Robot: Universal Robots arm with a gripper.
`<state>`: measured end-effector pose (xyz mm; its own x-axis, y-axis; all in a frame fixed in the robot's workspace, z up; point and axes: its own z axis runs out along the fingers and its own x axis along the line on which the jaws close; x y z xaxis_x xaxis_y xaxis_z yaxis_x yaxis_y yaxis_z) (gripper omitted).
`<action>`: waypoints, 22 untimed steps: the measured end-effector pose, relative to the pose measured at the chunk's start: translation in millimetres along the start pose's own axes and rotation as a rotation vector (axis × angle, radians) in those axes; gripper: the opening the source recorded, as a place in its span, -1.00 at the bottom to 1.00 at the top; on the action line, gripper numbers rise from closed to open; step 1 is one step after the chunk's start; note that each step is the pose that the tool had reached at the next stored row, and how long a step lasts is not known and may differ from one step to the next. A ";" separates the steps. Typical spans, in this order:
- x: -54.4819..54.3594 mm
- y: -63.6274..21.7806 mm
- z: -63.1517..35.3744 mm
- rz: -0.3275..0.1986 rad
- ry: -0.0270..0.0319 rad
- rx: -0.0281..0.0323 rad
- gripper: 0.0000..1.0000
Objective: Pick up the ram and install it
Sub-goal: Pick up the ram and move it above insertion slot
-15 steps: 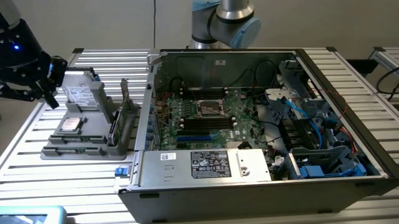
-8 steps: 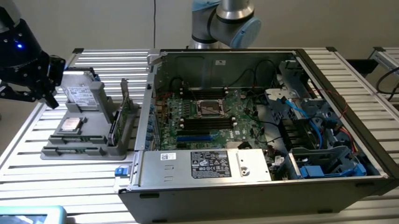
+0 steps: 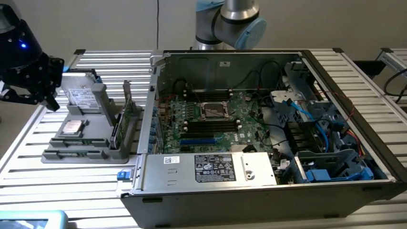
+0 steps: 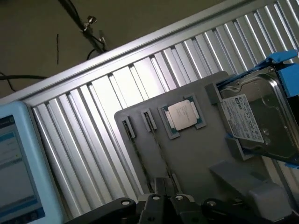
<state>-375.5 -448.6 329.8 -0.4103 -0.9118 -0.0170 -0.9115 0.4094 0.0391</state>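
The arm [image 3: 232, 24] is showing silver tubes and pale blue joint caps at the upper middle of the exterior view's frame. At that frame's upper left, its bulky black head [image 3: 25, 64] is glowing with one small blue light [image 3: 24, 45]. The black pincer [image 4: 163, 186] is showing round pivot screws [image 4: 125, 203] on angular links.

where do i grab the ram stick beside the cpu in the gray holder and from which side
Probably its exposed top long edge, near mid-length, coming straight down from above and pinching the two flat faces. The ram stands on edge in a slot of the gray holder, so its lower edge is sunk and its ends sit in end blocks.
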 end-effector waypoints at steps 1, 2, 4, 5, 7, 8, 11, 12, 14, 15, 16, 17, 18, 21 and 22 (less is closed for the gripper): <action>0.0 0.0 0.0 -0.018 0.0007 -0.0003 -0.79; 0.0 0.0 0.0 -0.036 0.0015 -0.0006 -0.79; 0.0 0.0 0.0 -0.073 0.0029 -0.0012 -0.79; 0.0 -0.1 0.0 -0.091 0.0036 -0.0015 -0.79; 0.0 -0.1 -0.1 -0.127 0.0050 -0.0020 -0.79; 0.0 0.0 0.0 -0.145 0.0055 -0.0021 -0.79; 0.0 0.0 0.0 -0.199 0.0075 -0.0028 -0.79; 0.0 0.0 0.0 -0.218 0.0083 -0.0030 -0.79; 0.0 0.0 0.0 -0.251 0.0094 -0.0029 -0.79; 0.0 0.0 0.0 -0.266 0.0098 -0.0024 -0.79; 0.0 0.0 0.0 -0.280 0.0102 -0.0014 -0.79; 0.0 0.0 0.0 -0.293 0.0103 0.0007 -0.79; 0.0 0.0 -0.1 -0.305 0.0106 0.0037 -0.79; 0.0 0.0 0.0 -0.335 0.0133 0.0111 -0.79; 0.0 0.0 0.0 -0.343 0.0144 0.0134 -0.79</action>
<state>-375.5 -448.6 329.8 -0.0795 -0.9968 -0.0128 -0.9966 0.0793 0.0204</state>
